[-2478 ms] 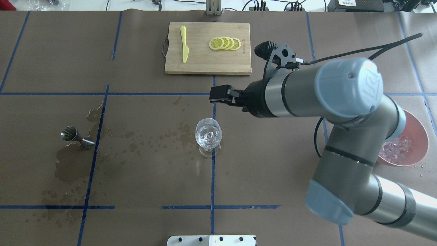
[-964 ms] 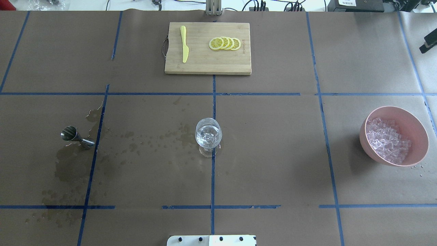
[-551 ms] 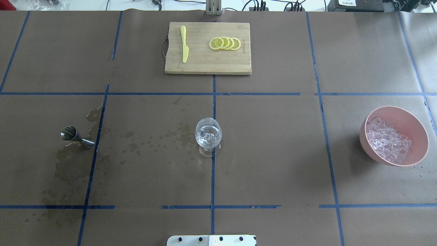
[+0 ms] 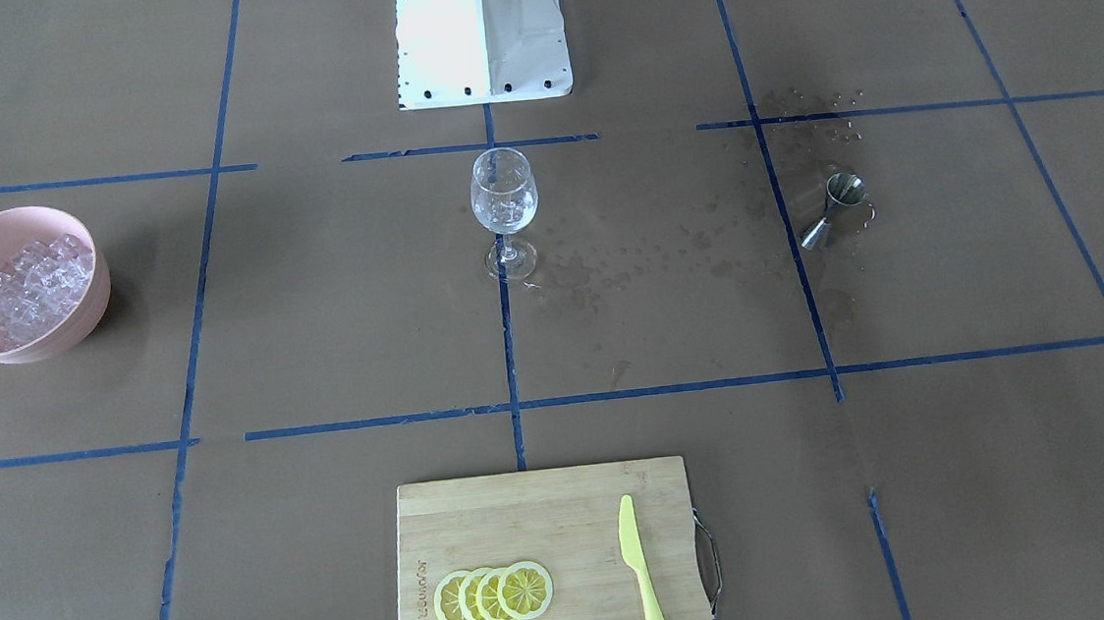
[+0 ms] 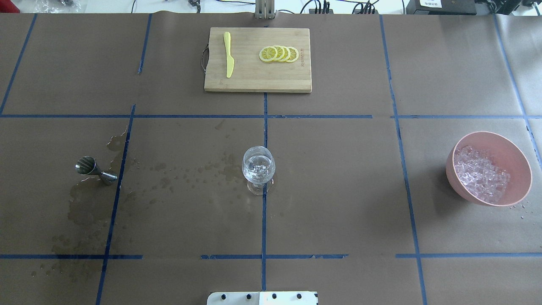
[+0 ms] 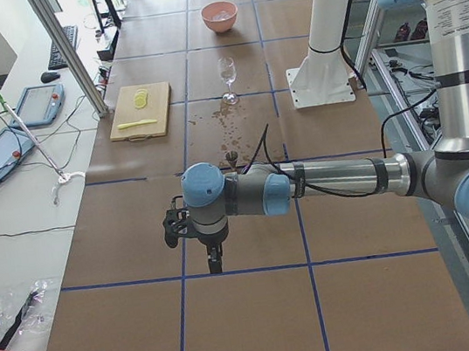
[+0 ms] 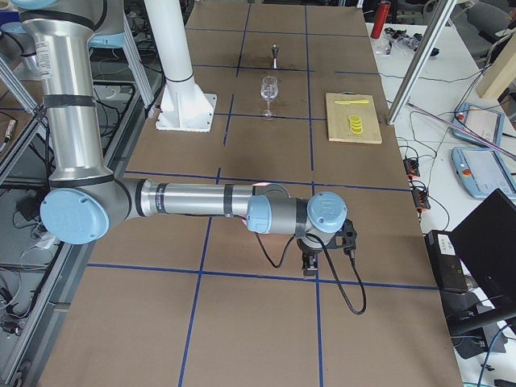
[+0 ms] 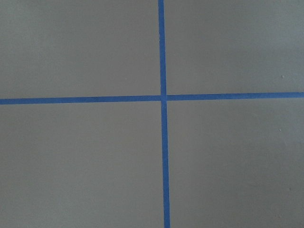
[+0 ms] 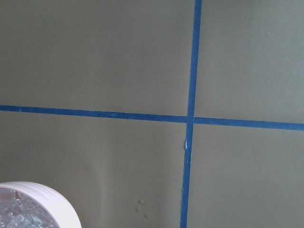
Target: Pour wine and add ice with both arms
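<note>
The ice [image 5: 480, 174] is a heap of clear cubes in a pink bowl [image 5: 521, 178] at the table's right; it also shows in the front view [image 4: 23, 283] and at the corner of the right wrist view [image 9: 16, 216]. A wine glass [image 5: 258, 166] with clear, glittering contents stands at the middle. My left gripper [image 6: 216, 265] points down over bare table far to the left. My right gripper [image 7: 310, 266] points down far to the right, past the bowl. Both show only in the side views, so I cannot tell whether they are open or shut.
A steel jigger [image 5: 94, 169] stands at the left among wet stains [image 5: 84, 207]. A wooden board [image 5: 254, 80] at the far side carries lemon slices [image 5: 278, 54] and a yellow knife [image 5: 228, 55]. The white pedestal base [image 4: 481, 30] is on the robot's side.
The right arm, which reached over the table beside the glass, has swung out to the right and left the overhead view. The bowl of ice now shows in full.
</note>
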Motion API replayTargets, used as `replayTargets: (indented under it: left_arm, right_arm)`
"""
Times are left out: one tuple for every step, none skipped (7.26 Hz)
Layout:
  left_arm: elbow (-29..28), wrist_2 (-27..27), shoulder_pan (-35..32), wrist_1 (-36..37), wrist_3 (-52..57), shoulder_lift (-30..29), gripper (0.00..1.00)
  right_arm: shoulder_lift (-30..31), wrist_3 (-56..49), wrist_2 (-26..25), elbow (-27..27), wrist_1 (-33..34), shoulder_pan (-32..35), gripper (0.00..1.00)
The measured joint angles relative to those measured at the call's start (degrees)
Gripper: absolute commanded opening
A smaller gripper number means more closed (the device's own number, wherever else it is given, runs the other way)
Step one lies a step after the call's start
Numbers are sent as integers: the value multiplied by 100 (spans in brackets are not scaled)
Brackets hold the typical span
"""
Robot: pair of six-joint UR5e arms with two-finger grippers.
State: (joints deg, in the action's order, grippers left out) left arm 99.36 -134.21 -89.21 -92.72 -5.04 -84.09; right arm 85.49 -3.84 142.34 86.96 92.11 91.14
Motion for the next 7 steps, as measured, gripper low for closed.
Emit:
replayTargets:
  left_arm:
    - [-44,0,0,2,-10,30,100]
    - [-136,0,1,1,-22,35,100]
    - [-210,0,8,0,-35,28,100]
    - [-245,0,16,1,-43,-1,100]
    - [-255,0,24,5,-50,-49,100]
    - [-260,-1,30,7,-56,-93,100]
    - [-269,-11,32,8,-62,-127,100]
  right_arm:
    - [57,5,-106,65,-54,50,100]
    - [107,19,-325,94,-148,70,100]
    - [149,34,-470,105,-212,75,100]
    - [170,43,-531,104,-239,77,100]
    - [181,51,-551,90,-249,79,100]
    - [181,60,-552,62,-251,79,100]
    - [172,64,-552,36,-249,78,100]
